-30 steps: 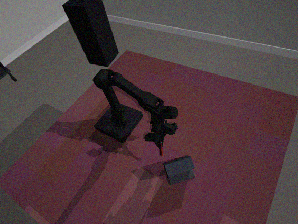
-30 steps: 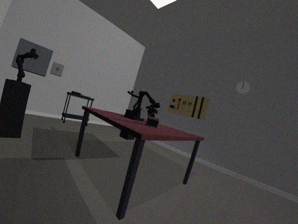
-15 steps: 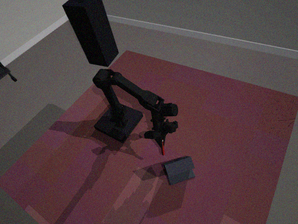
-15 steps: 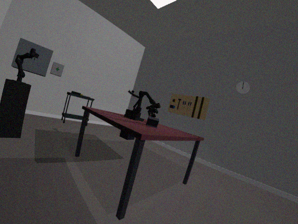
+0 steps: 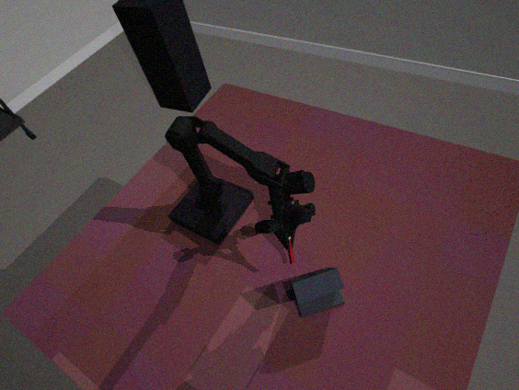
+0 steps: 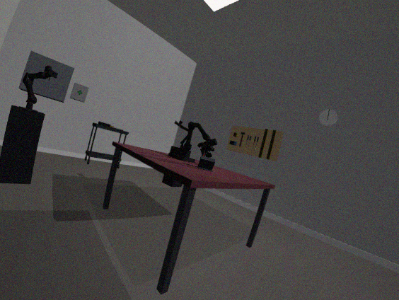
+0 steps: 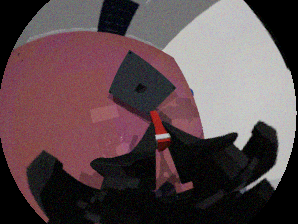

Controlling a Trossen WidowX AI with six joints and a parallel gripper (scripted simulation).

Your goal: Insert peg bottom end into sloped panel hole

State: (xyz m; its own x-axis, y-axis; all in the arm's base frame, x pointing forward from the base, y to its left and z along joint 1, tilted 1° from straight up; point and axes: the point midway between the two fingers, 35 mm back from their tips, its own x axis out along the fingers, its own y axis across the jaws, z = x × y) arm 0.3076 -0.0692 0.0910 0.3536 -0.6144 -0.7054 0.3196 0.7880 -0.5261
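A red peg (image 5: pixel 291 253) (image 7: pixel 157 121) with a white band is held between the fingertips of my gripper (image 5: pixel 289 245) (image 7: pixel 157 124), which is shut on it. The peg is off the table, tilted a little in the top view, its free end pointing down toward the panel block. The grey sloped panel (image 5: pixel 318 290) (image 7: pixel 127 72) stands on the table just beyond the peg, and they look apart. The panel's one dark hole (image 7: pixel 141 88) shows in the wrist view. The hole is hidden in the top view. In the exterior view the block (image 6: pixel 206 163) stands below the gripper, too small for detail.
The reddish table (image 5: pixel 405 239) (image 6: pixel 226 178) carries the arm's square base (image 5: pixel 235 202) behind the panel. A tall dark box (image 5: pixel 170 55) shows beyond the table edge in the top view. Shadows of the arm and panel cross the table.
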